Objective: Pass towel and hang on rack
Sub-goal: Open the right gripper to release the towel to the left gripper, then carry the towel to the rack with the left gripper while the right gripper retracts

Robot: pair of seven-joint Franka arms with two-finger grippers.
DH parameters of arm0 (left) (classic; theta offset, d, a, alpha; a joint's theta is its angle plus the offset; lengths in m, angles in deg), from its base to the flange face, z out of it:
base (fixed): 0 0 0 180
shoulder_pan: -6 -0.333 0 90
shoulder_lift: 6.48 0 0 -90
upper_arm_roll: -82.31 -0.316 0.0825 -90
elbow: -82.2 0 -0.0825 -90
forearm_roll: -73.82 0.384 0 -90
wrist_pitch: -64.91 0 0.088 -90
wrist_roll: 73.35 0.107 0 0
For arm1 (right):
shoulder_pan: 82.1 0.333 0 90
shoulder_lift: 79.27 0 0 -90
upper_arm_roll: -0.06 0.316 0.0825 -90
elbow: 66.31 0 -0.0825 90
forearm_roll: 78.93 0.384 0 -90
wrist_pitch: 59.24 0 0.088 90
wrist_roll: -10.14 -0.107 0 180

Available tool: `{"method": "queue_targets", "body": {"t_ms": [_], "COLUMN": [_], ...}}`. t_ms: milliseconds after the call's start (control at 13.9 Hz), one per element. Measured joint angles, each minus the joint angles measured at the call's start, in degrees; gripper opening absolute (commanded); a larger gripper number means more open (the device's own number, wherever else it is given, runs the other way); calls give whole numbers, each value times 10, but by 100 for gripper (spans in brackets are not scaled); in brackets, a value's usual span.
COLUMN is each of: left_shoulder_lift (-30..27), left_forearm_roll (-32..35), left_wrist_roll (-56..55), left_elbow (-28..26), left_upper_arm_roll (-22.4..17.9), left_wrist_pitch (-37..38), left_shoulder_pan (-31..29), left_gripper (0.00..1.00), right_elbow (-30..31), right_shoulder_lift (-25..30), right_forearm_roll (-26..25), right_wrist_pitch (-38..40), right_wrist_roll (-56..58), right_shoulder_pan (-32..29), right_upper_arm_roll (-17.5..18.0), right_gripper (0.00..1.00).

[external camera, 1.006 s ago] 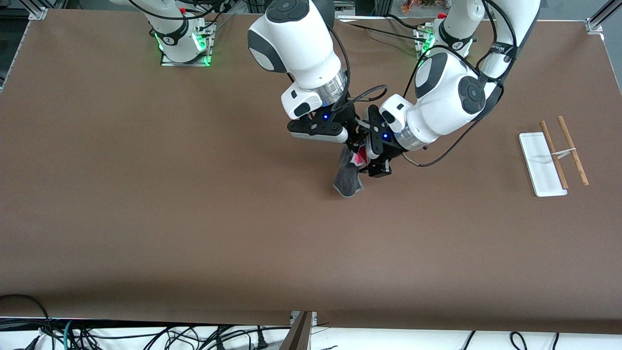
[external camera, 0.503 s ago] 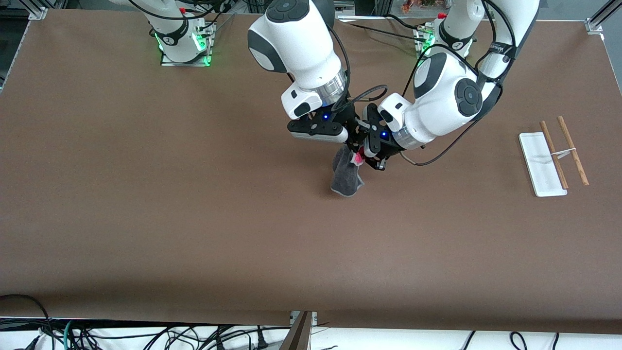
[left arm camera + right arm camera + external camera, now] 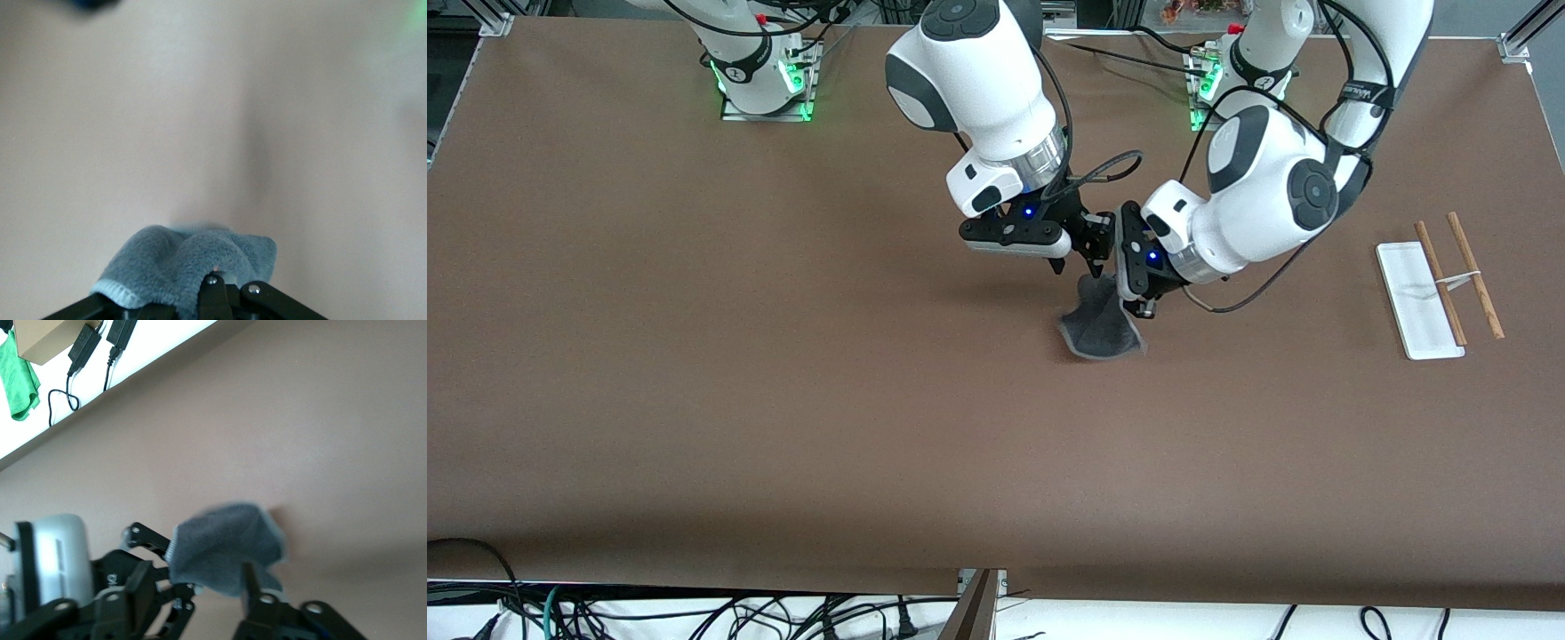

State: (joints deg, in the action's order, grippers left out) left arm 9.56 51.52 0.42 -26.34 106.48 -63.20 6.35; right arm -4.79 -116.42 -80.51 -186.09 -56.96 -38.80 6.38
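The towel (image 3: 1103, 327), dark grey side out with a pale stitched edge, hangs above the middle of the table. My left gripper (image 3: 1135, 302) is shut on its upper fold. In the left wrist view the towel (image 3: 180, 257) bunches over the closed left gripper (image 3: 227, 288). My right gripper (image 3: 1096, 260) hovers just beside the towel's top, open. In the right wrist view the towel (image 3: 223, 547) shows past the spread right gripper (image 3: 197, 593). The rack (image 3: 1440, 283), a white base with two wooden rods, stands toward the left arm's end of the table.
A black cable (image 3: 1209, 302) loops under the left wrist. Loose cables (image 3: 694, 613) lie off the table's edge nearest the front camera. A cardboard box (image 3: 47, 340) and a green cloth (image 3: 17, 380) sit off the table.
The left gripper shut on the towel and the right gripper opened and let go. The left gripper carried the towel a little toward the rack; the pink side no longer shows.
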Motion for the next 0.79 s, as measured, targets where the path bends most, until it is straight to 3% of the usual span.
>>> {"method": "queue_targets", "body": {"t_ms": [359,647,791], "left_shoulder_lift": [-28,-37,-37], "left_forearm_roll": [0,0,1], "left_wrist_roll": [-1,3,6], "left_elbow": [11,14,19], "left_upper_arm_roll": [-11,-77,-86], "left_wrist_pitch": [107,219,271], "left_shoulder_pan": [-83,-135,-177], "left_gripper": [0,0,0], "right_elbow": [0,0,1], "right_shoulder_lift": [0,-1,-1], "right_forearm_roll": [-1,-2,-4], "right_wrist_pitch": [0,3,32], "right_wrist_roll": [21,123,186], "right_shoulder_pan": [-10,-47,-67], "right_upper_arm_roll": [-4,-6,-7], "right_gripper": [100,100,100]}}
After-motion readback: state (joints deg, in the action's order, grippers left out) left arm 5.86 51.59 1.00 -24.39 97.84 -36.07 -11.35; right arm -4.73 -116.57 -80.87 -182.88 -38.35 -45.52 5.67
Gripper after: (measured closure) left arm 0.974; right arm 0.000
